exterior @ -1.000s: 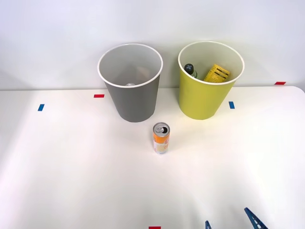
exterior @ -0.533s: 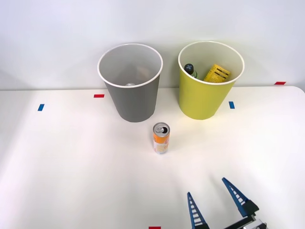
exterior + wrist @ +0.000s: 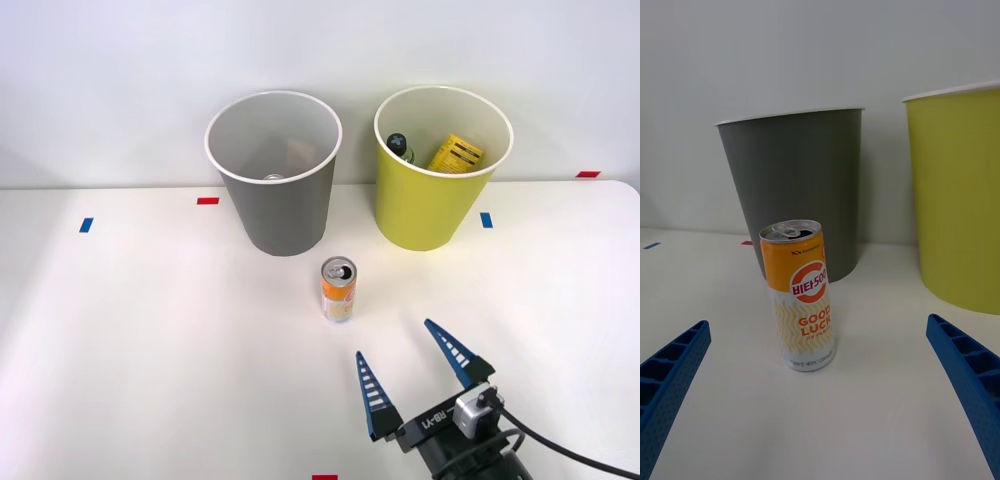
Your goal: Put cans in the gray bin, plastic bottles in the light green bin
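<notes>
A: Change? The right end effector (image 3: 413, 369) has advanced from the near edge onto the surface (image 3: 150, 330), fingers spread wide, nothing held. Reads as the approach for a grasp.

B: Can (image 3: 338, 289)?

A: Upright, untouched, ahead of the open fingers and slightly to their left, not yet between them. Gray bin (image 3: 273, 170) just behind it; green bin (image 3: 440, 170) already holds the bottles (image 3: 455, 153).

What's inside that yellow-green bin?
The light green bin holds a clear bottle with a dark cap and a yellow ribbed item. The wall hides their lower parts.
</notes>
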Robot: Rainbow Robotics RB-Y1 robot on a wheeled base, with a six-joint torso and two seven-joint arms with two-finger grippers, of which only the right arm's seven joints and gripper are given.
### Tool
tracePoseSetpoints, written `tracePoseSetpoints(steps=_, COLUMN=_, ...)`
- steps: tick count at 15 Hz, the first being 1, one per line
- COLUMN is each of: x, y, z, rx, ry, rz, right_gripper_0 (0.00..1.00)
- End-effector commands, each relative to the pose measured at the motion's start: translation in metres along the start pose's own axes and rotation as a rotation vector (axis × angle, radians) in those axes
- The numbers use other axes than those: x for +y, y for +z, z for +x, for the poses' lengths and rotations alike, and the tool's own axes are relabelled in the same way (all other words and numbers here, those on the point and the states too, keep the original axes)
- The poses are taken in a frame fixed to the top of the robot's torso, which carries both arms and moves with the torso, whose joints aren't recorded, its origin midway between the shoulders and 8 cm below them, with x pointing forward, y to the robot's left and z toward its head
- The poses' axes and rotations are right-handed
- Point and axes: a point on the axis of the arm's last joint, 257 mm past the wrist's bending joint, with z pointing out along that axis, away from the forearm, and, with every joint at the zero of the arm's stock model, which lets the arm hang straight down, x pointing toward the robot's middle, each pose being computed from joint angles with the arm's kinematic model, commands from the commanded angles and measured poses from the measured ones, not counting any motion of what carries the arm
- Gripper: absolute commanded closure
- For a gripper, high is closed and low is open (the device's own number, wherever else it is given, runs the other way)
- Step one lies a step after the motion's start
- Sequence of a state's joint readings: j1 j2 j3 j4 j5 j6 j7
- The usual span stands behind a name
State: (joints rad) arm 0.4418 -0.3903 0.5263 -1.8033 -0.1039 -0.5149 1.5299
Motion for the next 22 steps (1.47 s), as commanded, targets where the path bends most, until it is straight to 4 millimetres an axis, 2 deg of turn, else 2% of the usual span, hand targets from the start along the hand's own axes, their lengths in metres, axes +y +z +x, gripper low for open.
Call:
tracePoseSetpoints(steps=1, x=-0.001, y=0.016, z=0.007, rx=-0.012, ry=-0.005, rz=-0.006, right_gripper_0=0.0)
tracePoseSetpoints(steps=6, x=0.002, y=0.059, z=0.013, rx=-0.067, ry=-0.03, rz=-0.011, right_gripper_0=0.0)
tracePoseSetpoints(steps=11, x=0.007, y=0.097, z=0.029, rx=-0.062, ry=-0.054, rz=-0.011, right_gripper_0=0.0)
tracePoseSetpoints(steps=14, x=0.012, y=0.115, z=0.031, rx=-0.057, ry=-0.059, rz=-0.015, right_gripper_0=0.0)
tracePoseSetpoints(steps=16, x=0.008, y=0.125, z=0.029, rx=-0.05, ry=-0.077, rz=-0.012, right_gripper_0=0.0)
tracePoseSetpoints(steps=19, x=0.007, y=0.129, z=0.028, rx=-0.049, ry=-0.093, rz=-0.016, right_gripper_0=0.0)
tracePoseSetpoints(steps=20, x=0.007, y=0.128, z=0.028, rx=-0.047, ry=-0.108, rz=-0.018, right_gripper_0=0.1)
tracePoseSetpoints(steps=21, x=0.006, y=0.128, z=0.029, rx=-0.045, ry=-0.118, rz=-0.019, right_gripper_0=0.35)
tracePoseSetpoints(steps=22, x=0.007, y=0.128, z=0.028, rx=-0.047, ry=-0.121, rz=-0.02, right_gripper_0=0.7)
